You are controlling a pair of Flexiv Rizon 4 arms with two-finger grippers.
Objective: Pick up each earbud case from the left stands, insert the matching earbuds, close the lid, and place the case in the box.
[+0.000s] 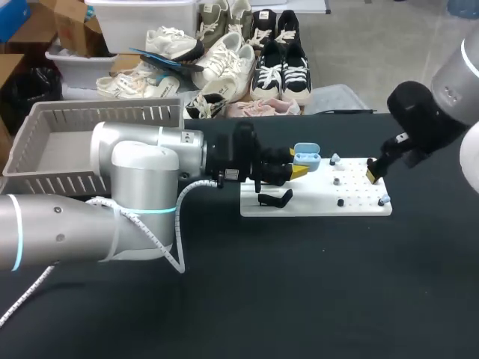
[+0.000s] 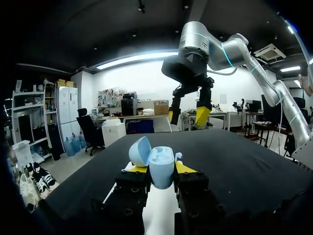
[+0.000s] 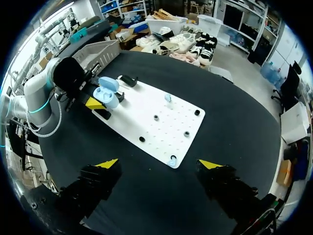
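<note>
Currently the left gripper (image 2: 160,170) is clamping one pale-blue earbud case (image 1: 307,157) from both sides over the left end of the white board (image 1: 322,208), its lid swung open and its cavity facing up. Two pale earbuds are sitting on the board: an earbud (image 1: 334,158) by its far edge and another earbud (image 1: 384,200) at its near right corner. The right gripper (image 1: 372,173) is hovering over the board's right edge with its fingers spread apart.
</note>
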